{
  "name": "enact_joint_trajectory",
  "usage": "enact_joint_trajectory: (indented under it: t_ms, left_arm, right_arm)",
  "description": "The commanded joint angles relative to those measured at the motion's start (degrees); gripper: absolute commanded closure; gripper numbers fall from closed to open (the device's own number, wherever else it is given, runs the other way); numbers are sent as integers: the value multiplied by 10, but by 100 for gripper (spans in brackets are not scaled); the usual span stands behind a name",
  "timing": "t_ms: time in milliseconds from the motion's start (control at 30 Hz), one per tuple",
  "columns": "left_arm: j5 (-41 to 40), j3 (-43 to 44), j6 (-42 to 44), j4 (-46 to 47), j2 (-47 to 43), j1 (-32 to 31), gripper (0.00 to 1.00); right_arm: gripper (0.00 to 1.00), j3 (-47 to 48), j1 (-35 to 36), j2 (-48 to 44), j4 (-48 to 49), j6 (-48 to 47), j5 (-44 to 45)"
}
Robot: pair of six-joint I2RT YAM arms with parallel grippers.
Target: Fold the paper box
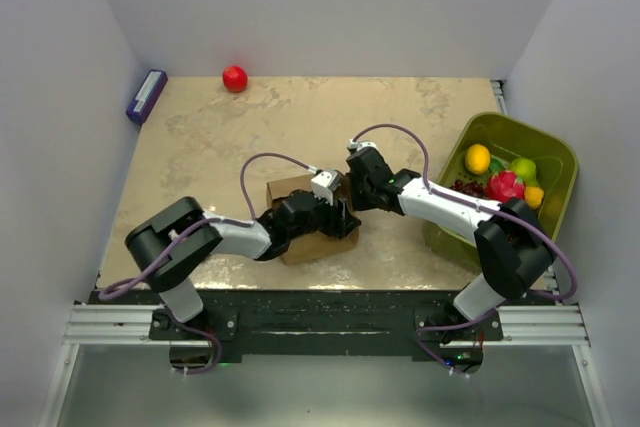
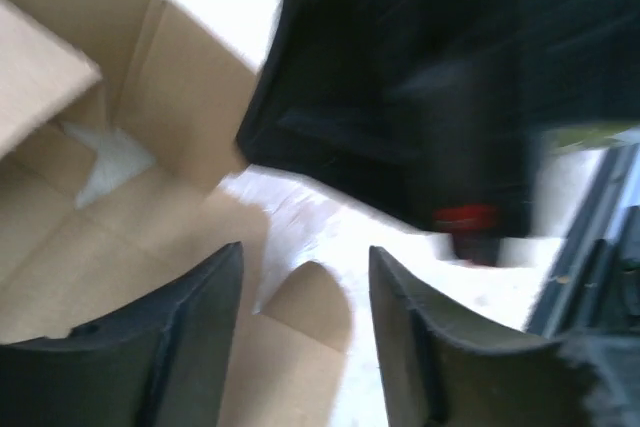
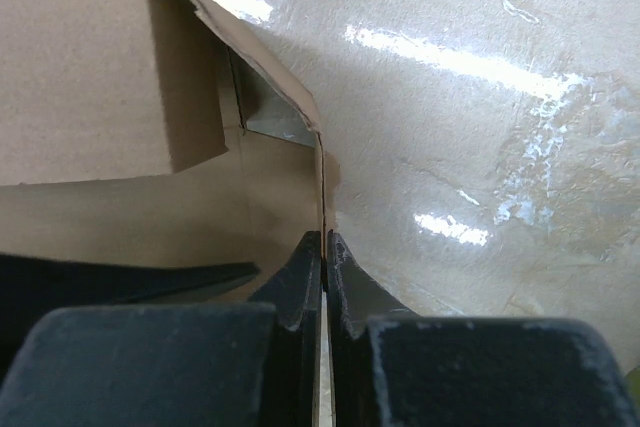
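The paper box sat in the middle of the table, half raised and skewed to the table's edges, its open inside facing the left gripper; the long axis was lost under the two arms; plain matte brown cardboard, thin walls, sharp creases; the left jaws were apart, gripping nothing, with a round-ended tab lying flat below the gap; the right gripper was pinched tight on a side wall's thin upright edge; the tabletop was glossy, mottled beige.
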Motion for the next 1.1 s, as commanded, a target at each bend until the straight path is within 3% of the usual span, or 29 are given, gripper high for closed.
enact_joint_trajectory:
  t_ms: [0,233,367,500,667,1067]
  left_arm:
    - [-12,6,23,-79,-96,-2,38]
    - [-20,-7,27,-267,-260,41,32]
    - [1,21,41,-406,-388,151,31]
    - [14,59,81,-490,-419,228,27]
    - [108,40,82,-480,-374,323,31]
    - [149,-16,37,-367,-320,332,41]
  right_arm:
    - [100,-5,0,5,-17,3,29]
    - [100,1,0,0,-26,0,37]
    - [100,4,0,-2,-33,-4,46]
    - [100,7,0,-3,-35,-5,46]
    - [100,10,0,-2,-35,-6,40]
    - [100,14,0,-3,-41,-11,42]
